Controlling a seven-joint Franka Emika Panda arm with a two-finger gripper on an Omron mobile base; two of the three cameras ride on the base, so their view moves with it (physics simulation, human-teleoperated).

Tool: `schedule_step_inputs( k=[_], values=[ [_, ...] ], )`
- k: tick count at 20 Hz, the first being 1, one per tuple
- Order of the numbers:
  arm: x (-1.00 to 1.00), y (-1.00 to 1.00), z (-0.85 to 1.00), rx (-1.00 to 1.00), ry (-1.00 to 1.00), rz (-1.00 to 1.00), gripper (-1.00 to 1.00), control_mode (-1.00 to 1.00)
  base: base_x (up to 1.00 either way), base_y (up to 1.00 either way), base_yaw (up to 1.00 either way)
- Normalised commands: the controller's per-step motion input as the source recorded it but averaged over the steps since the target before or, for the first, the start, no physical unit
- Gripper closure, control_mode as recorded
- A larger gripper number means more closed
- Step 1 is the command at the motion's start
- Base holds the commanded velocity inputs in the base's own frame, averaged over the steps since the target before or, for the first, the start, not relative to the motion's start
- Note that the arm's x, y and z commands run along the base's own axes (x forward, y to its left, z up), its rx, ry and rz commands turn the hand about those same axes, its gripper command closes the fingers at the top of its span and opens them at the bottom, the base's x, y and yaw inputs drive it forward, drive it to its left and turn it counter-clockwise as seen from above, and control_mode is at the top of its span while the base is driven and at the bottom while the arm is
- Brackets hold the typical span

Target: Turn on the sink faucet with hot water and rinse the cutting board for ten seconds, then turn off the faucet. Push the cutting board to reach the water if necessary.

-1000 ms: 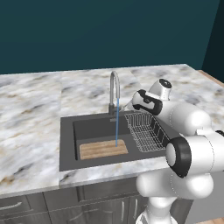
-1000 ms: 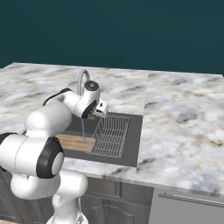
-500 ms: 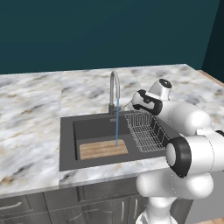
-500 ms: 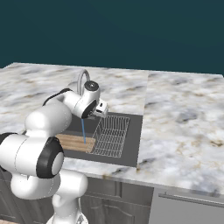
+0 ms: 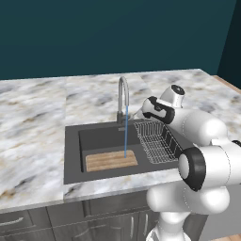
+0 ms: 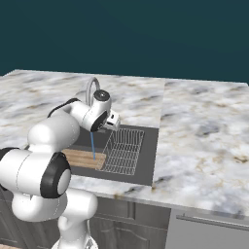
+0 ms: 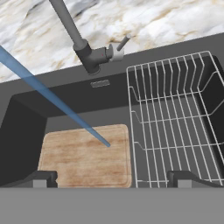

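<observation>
Water (image 5: pixel 125 132) is running: a thin blue stream drops from the sink faucet (image 5: pixel 123 96) and lands on the cutting board (image 5: pixel 111 160), which lies flat on the basin floor of the sink (image 5: pixel 71 155), lower centre of the left base frame, just left of the wire dish rack (image 5: pixel 156 140). In the hand view the stream hits the board toward its right side, so you likely need no push.

Your end effector (image 7: pixel 112 178) hangs over the basin with jaws spread wide, gripping nothing; one fingertip sits lower left of the hand frame, the other lower right.

Judged step: the rinse hold. Keep the arm off the stream and clear of the board so the water stays on the wood. The lever handle (image 7: pixel 118 49) sits upper centre of the hand frame, sticking out right of the faucet base. When the time is up, approach it from the side with jaws apart and nudge it back; watch the rack rim close beside it on the right. Marble worktop (image 5: pixel 33 122) surrounds the sink.
</observation>
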Motion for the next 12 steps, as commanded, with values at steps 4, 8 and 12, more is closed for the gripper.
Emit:
schedule_step_inputs(
  k=[4,8,12],
  values=[
    [0.00,0.00,0.00,0.00,0.00,0.00,-1.00,-1.00,0.00,0.00,0.00],
    [0.00,0.00,0.00,0.00,0.00,0.00,-1.00,-1.00,0.00,0.00,0.00],
    [0.00,0.00,0.00,0.00,0.00,0.00,-1.00,-1.00,0.00,0.00,0.00]
  ],
)
